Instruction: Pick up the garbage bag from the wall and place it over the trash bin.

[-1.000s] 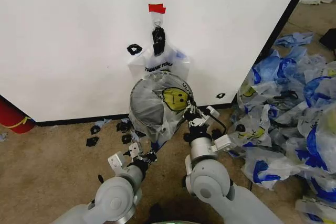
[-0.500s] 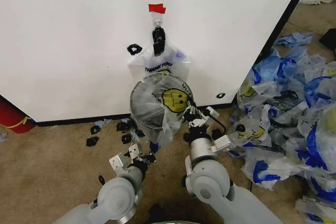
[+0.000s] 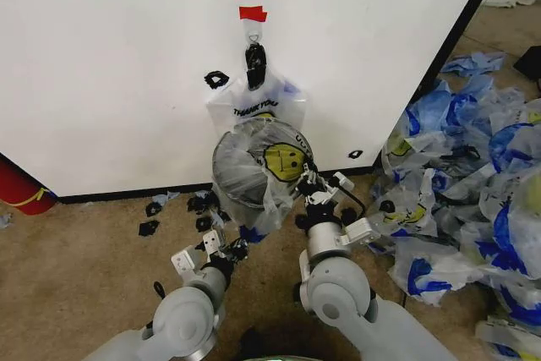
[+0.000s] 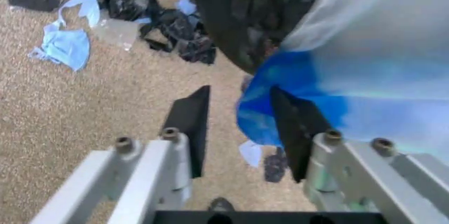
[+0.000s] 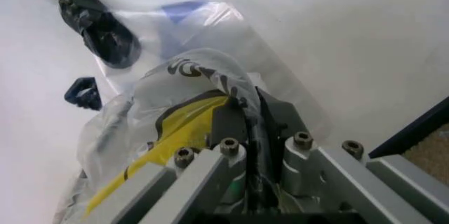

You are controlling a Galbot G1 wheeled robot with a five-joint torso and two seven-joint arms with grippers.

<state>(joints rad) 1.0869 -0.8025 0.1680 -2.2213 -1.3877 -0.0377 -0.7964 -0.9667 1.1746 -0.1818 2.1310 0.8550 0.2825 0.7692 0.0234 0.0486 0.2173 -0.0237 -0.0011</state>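
Note:
The garbage bag [image 3: 272,162], translucent with a yellow smiley face, is draped over the round black trash bin [image 3: 230,171] at the foot of the wall [image 3: 101,57]. My right gripper [image 3: 306,182] is shut on the bag's film at the bin's right side; the right wrist view shows the gripper [image 5: 251,124] pinching the plastic [image 5: 175,124]. My left gripper [image 3: 230,249] is open just below the bin. In the left wrist view the gripper [image 4: 242,129] has the bag's blue handle [image 4: 281,92] against one finger, and the bin [image 4: 238,19] sits beyond it.
A second "THANK YOU" bag [image 3: 254,101] hangs on the wall hook [image 3: 254,35] under red tape [image 3: 252,13]. Black scraps [image 3: 152,217] litter the carpet left of the bin. A heap of blue-and-white bags [image 3: 473,183] lies at the right. A red object [image 3: 21,188] sits far left.
My left gripper has drawn back slightly toward me and to the left, away from the bag's lower edge. The bag has shifted a little on the bin. The right gripper has held still.

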